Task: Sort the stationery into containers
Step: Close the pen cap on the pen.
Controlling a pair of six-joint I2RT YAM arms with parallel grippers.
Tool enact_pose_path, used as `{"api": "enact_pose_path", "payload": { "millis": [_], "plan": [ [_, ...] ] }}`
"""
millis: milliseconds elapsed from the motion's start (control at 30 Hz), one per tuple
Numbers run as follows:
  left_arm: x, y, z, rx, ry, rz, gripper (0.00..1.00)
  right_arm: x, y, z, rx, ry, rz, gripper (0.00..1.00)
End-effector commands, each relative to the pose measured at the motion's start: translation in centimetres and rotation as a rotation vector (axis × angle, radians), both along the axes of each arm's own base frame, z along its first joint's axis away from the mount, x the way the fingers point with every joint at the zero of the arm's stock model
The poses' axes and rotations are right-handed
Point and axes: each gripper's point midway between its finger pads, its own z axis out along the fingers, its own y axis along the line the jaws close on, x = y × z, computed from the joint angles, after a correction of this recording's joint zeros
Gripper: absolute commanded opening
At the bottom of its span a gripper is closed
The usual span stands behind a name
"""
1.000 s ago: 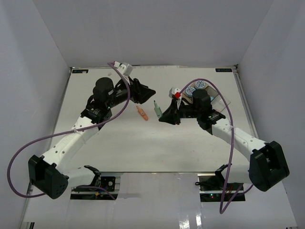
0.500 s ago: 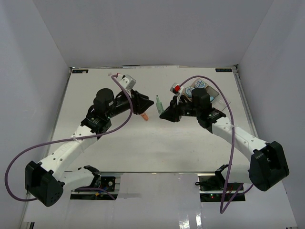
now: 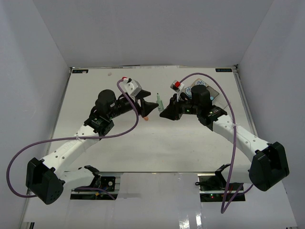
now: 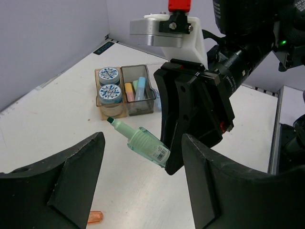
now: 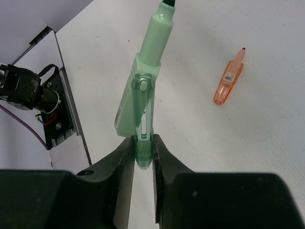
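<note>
Top view: the right gripper [image 3: 164, 112] holds the green marker [image 3: 160, 101], and the orange piece [image 3: 147, 118] lies loose nearby.

Left wrist: the left gripper [image 4: 143, 191] gapes wide and empty. The containers [image 4: 112, 112] have two rolls [image 4: 109, 75] in the amber tray and three pastel pieces [image 4: 135, 89] in the grey one.

Right wrist: the jaws pinch the marker's tail end. Looks like three items left to sort.

I'm driving a robot lab cell: white table [image 3: 157, 148], plain grey walls [image 3: 152, 33] boxing the table, arm bases [image 3: 93, 177] at its near edge.
</note>
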Motion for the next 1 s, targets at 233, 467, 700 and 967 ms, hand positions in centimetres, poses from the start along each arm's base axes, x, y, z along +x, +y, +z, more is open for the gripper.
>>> {"api": "enact_pose_path", "payload": {
  "millis": [233,467,700,967],
  "plan": [
    [-2.3,0.2,-1.0,0.068,-0.223,-0.098,0.91,0.0,0.5,3.2,0.054,-0.012,-0.01,0.08],
    [-1.6,0.2,-1.3,0.095,-0.284,-0.018,0.98,-0.4,0.5,3.5,0.057,0.014,-0.005,0.08],
    [-1.3,0.0,-0.4,0.081,-0.361,0.034,0.98,-0.8,0.6,3.4,0.048,0.004,0.016,0.08],
    [-2.7,-1.1,-0.8,0.135,-0.428,-0.088,0.98,-1.5,0.6,3.7,0.053,-0.043,0.069,0.08]
  ]
}}
